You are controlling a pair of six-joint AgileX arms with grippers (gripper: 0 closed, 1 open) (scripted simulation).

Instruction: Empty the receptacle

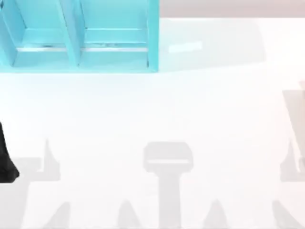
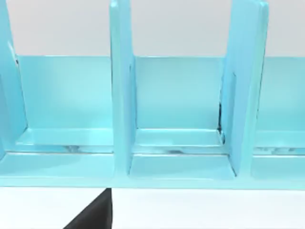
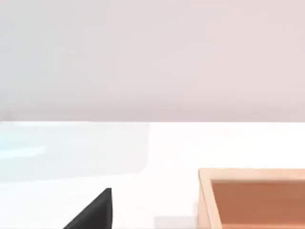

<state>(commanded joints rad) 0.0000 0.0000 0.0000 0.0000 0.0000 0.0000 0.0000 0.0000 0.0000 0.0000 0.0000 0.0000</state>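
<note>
A cyan rack [image 1: 78, 36] with upright dividers stands at the table's back left. In the left wrist view the cyan rack [image 2: 176, 119] faces me squarely, and the compartments that show hold nothing. A black part of my left gripper [image 2: 95, 214] pokes in below it, short of its front edge. My left arm [image 1: 7, 162] sits at the table's left edge. An open light-wood box [image 3: 252, 198] lies close to a black part of my right gripper [image 3: 95, 212]. The part of its inside that shows is bare. I cannot tell which of the two is the receptacle.
The white table [image 1: 157, 119] stretches wide between the rack and the front edge, crossed by grey shadows of the arms and the camera stand. A pale wall [image 3: 152, 57] rises behind the table's far edge.
</note>
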